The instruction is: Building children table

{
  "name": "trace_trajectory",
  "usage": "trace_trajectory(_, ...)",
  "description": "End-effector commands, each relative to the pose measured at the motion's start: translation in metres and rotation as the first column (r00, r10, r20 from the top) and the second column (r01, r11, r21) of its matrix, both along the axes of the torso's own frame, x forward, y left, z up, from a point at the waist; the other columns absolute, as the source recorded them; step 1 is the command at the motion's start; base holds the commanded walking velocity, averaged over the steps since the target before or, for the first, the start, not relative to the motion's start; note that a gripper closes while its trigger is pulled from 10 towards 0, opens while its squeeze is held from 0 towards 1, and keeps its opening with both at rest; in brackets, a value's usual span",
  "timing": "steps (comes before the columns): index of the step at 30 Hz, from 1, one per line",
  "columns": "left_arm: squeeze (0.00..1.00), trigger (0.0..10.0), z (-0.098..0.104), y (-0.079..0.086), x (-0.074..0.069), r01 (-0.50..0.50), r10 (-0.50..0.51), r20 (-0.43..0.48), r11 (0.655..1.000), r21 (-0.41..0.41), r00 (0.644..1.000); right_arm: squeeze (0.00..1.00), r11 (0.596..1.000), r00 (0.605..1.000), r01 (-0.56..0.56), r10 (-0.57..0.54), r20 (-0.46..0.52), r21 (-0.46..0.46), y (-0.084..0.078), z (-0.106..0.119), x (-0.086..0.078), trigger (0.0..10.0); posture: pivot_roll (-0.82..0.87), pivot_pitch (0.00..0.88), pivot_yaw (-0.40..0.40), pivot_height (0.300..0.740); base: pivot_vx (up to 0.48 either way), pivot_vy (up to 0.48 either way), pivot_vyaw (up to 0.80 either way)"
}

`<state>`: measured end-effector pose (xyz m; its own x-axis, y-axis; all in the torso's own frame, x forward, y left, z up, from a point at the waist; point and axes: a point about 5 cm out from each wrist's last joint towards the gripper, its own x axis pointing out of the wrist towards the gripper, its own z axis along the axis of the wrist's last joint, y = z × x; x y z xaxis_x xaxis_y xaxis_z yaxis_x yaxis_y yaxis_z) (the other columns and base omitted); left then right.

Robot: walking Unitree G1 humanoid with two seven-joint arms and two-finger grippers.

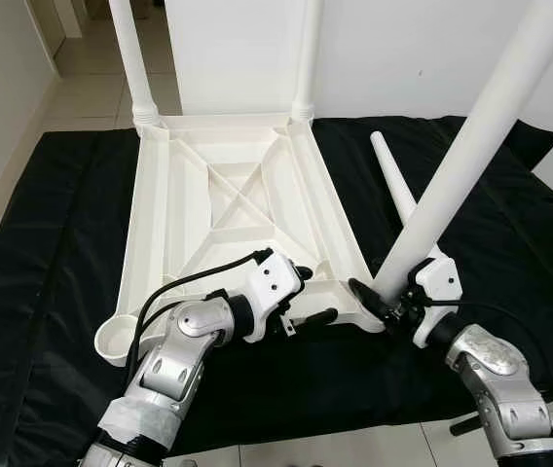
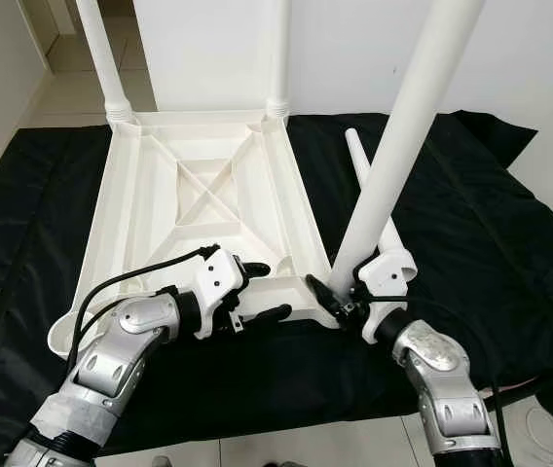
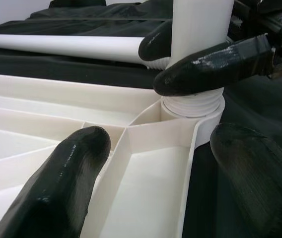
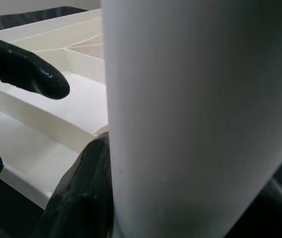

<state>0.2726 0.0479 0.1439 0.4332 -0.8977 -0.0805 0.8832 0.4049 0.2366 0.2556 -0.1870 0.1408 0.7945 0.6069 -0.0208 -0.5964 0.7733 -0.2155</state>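
Tabletop [image 1: 228, 209] lies upside down on black sheet [image 1: 53, 253], two far legs fitted. Right end effector [image 1: 386, 297] clamps third leg [image 1: 471, 146], tilted in near corner socket.

Left wrist view — left end effector [image 3: 151, 144] spread astride that corner, bracing. Next: straighten, screw home.

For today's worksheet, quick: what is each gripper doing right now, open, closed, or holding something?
Left gripper: open, fingers either side of the upturned tabletop rim.
Right gripper: closed on the slanting table leg near its threaded end.
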Motion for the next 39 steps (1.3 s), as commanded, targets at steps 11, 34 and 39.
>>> trace_trajectory(11,0.00,10.0,0.001,-0.002,0.001,-0.044,0.044,0.005,0.999,-0.010,0.999,0.00,0.995,0.996,0.080,-0.078,-0.040,0.054,0.001,-0.009,-0.001,10.0,-0.06,0.047,-0.032,0.740,0.000,0.000,0.00)
trace_trajectory(34,0.00,10.0,0.000,-0.002,0.000,-0.051,0.051,0.007,0.999,-0.011,0.999,0.00,0.782,0.792,0.610,-0.600,-0.110,0.126,0.031,-0.020,-0.004,10.0,-0.05,0.022,-0.049,0.740,0.000,0.000,0.00)
trace_trajectory(39,0.00,10.0,-0.001,-0.002,0.000,-0.043,0.043,0.007,0.999,-0.007,0.999,1.00,0.779,0.795,0.607,-0.597,-0.110,0.156,0.031,-0.017,-0.005,10.0,-0.05,0.019,-0.046,0.740,0.000,0.000,0.00)
